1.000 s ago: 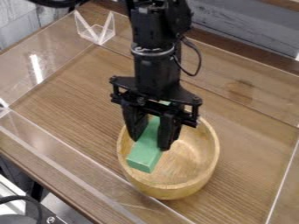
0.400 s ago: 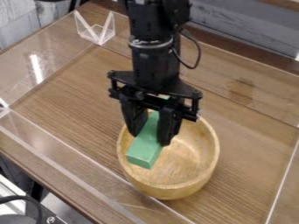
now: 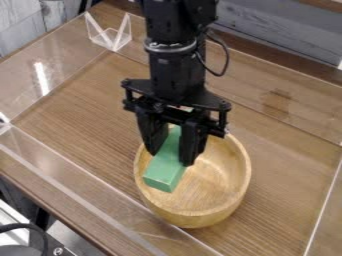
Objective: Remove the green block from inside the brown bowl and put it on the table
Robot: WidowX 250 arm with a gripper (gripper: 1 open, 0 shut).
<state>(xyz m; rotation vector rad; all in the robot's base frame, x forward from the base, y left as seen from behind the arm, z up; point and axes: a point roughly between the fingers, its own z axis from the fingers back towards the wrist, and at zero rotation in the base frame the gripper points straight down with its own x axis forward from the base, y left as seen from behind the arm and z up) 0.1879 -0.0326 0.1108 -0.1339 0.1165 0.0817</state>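
The green block is held tilted over the brown bowl, its near end clear of the bowl's left inner wall. My gripper points straight down over the bowl's left half. It is shut on the green block, with its dark fingers on either side of the block's middle. The fingers hide that middle part. The bowl rests on the wood-grain table, near the front edge.
Low clear acrylic walls run around the tabletop. A clear acrylic stand sits at the back left. The black arm and its cable rise above the bowl. Open tabletop lies left of and behind the bowl.
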